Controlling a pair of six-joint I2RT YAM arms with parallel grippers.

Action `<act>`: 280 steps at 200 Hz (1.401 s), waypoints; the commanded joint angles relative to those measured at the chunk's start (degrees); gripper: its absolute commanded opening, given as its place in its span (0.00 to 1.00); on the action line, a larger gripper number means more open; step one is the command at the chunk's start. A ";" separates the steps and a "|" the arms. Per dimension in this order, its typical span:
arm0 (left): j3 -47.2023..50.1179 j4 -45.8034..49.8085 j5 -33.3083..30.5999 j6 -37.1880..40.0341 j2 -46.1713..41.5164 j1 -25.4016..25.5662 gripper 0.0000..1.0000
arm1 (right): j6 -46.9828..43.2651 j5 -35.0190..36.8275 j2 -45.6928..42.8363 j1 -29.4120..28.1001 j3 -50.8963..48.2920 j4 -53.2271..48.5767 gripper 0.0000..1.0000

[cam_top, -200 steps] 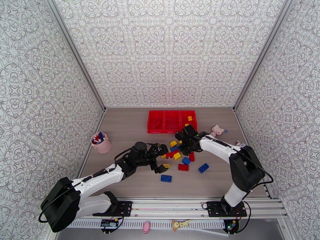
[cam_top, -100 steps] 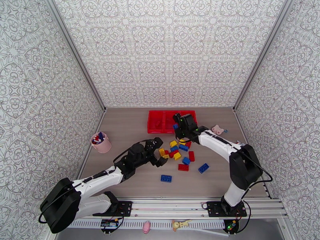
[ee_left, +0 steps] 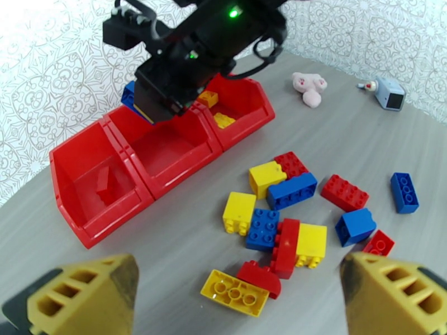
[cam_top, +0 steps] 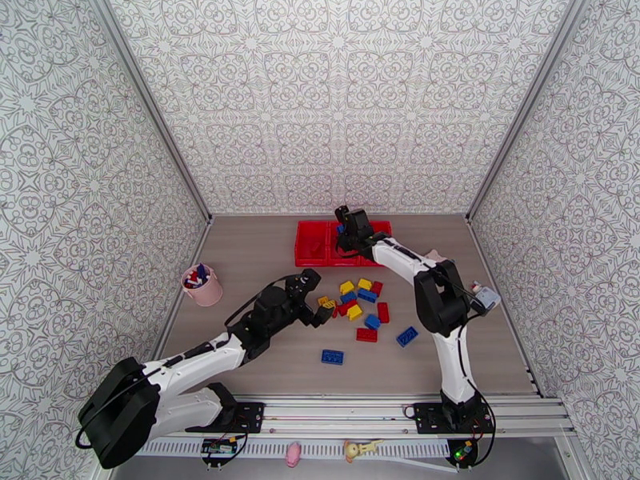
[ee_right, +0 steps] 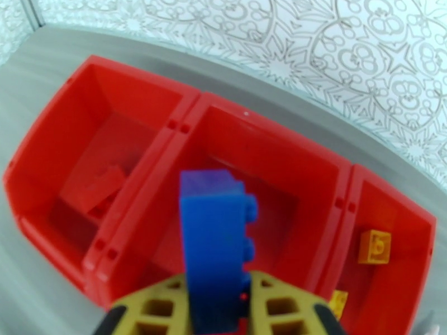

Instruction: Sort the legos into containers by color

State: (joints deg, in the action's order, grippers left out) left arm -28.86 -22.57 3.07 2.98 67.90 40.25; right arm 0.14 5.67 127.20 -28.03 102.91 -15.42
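Right jaws clamped on a blue brick (ee_right: 215, 241), poised over the middle bin (ee_right: 279, 135).
The brick hangs just above the centre compartment of the containers (cam_top: 308, 262), not yet let go. That compartment looks bare, the left one holds a red piece (ee_right: 95, 188), and the right one a couple of yellow bricks (ee_right: 375, 247). At 6 o'clock from the bins, more than a dozen legos (cam_top: 366, 295) in all three colours lie loose on the surface (cam_top: 240, 258), with the left jaws spread wide and empty above them. I'd judge the sorting barely begun.
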 commanded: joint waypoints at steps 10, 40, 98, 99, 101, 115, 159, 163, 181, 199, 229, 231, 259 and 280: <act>-0.47 0.40 0.11 -0.25 -0.30 0.30 1.00 | -0.65 0.23 -0.41 0.43 2.03 1.65 0.43; -2.06 4.73 11.74 6.61 0.36 -1.64 1.00 | -1.92 -2.05 -7.78 0.43 -6.79 7.06 0.66; -11.57 22.65 22.79 13.84 6.13 -5.69 1.00 | -4.98 -9.06 -25.24 1.43 -30.61 16.16 0.88; -11.74 23.05 22.78 14.04 6.25 -5.70 1.00 | -4.98 -9.25 -25.59 1.50 -31.08 16.19 0.88; -12.03 23.79 22.79 14.41 6.51 -5.66 1.00 | -4.98 -9.86 -26.19 1.60 -31.83 16.20 0.88; -14.00 27.98 20.74 16.27 8.33 -5.64 1.00 | -4.81 -13.59 -30.40 2.48 -36.65 16.28 0.90; -20.06 38.05 15.86 17.97 15.77 -6.41 1.00 | -9.01 -21.42 -41.95 3.33 -46.52 12.44 0.94; -20.66 39.02 15.42 18.37 16.54 -6.41 1.00 | -9.45 -21.92 -42.54 3.33 -46.81 11.74 0.94; -24.01 43.73 12.38 20.10 20.37 -6.19 1.00 | -10.96 -22.96 -44.58 3.33 -47.74 9.32 0.95; -27.22 47.49 8.84 21.75 24.35 -5.59 1.00 | -11.87 -23.25 -45.58 3.34 -48.23 8.41 0.95; -31.38 51.19 6.57 22.04 29.92 -5.52 1.00 | -12.86 -23.67 -45.56 3.37 -47.51 7.52 0.95; -31.57 51.32 6.39 22.06 30.21 -5.55 1.00 | -12.88 -23.75 -45.55 3.41 -47.40 7.49 0.95; -34.74 53.07 4.60 21.67 33.92 -4.94 1.00 | -13.10 -24.51 -45.37 3.43 -47.11 7.47 0.95; -36.51 53.71 3.72 22.15 36.48 -4.22 1.00 | -12.89 -24.66 -45.03 3.51 -46.71 7.25 0.96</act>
State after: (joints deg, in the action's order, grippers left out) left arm -62.33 27.92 9.08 24.10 101.95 35.00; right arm -12.08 -17.45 82.32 -24.69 55.94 -6.83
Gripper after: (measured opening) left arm 0.996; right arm 0.955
